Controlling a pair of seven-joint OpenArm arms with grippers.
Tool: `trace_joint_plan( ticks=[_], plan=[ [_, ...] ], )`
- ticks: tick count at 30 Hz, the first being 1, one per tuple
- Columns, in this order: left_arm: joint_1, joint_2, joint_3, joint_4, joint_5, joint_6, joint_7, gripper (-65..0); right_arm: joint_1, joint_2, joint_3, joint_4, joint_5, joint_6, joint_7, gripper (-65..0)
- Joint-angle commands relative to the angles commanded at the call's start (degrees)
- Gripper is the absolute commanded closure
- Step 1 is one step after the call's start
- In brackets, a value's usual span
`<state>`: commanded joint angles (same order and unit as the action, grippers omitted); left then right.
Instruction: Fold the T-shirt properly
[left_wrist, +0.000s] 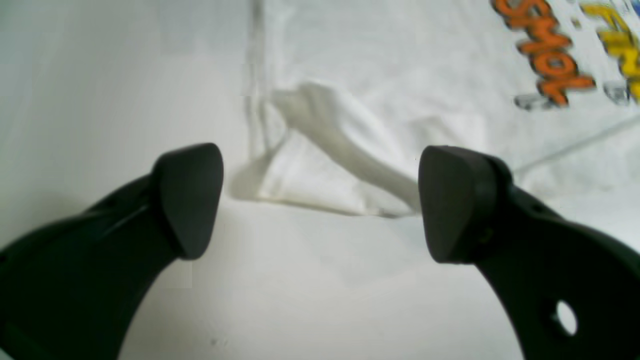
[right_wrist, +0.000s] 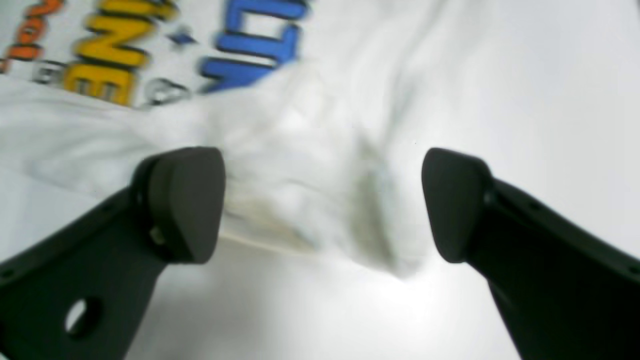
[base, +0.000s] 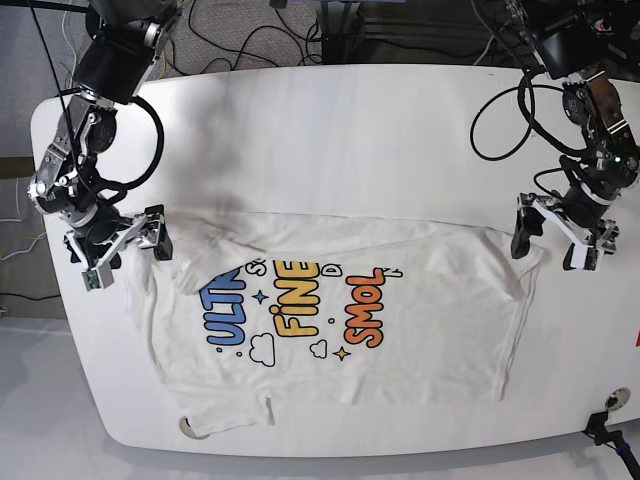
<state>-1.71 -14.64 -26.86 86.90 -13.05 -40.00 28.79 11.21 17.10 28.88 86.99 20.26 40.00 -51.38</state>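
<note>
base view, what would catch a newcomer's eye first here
The white T-shirt lies spread across the middle of the white table, its blue, yellow and orange lettering the only strong colour on the table. An arm stands at each end of it: the right gripper on the picture's left and the left gripper on its right, both open and close to the shirt's edges.

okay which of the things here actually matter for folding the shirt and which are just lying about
For the job:
T-shirt, spread flat on the table
left hand, open at one end of the shirt
right hand, open at the other end

Just there:
table
cables behind the table
</note>
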Motion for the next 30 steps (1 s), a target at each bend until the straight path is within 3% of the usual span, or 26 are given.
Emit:
trace_joint_plan(
  ticks=[2,6,9,24,30],
  plan=[
    [0.09,0.09,0.70,-0.18,1.76,0.00,-1.85,-58.5,0.26,0.09,-0.09,0.00,-4.92,0.00,0.62,-59.8],
    [0.09,0.09,1.14,-0.35,2.46,0.00,-2.99,-58.5,-0.09,-0.09,-0.09,-0.26,-13.80,0.00,7.38,-59.8],
    [-0.09,0.09,1.14,-1.41,2.46,0.00,-3.08,-58.5,-0.09,-0.09,0.00,-0.44,-17.41,0.00,7.65,-59.8],
    [-0.09,0.09,1.14,-1.85,2.55,0.00,-3.08,-58.5,-0.18,0.35,0.09,-14.95,-17.67,0.00,16.00,-59.7],
    [0.00,0.09,1.14,-1.85,2.55,0.00,-3.08,-58.5,-0.18,1.41,0.09,-16.70,-17.58,0.00,16.26,-59.7]
  ],
)
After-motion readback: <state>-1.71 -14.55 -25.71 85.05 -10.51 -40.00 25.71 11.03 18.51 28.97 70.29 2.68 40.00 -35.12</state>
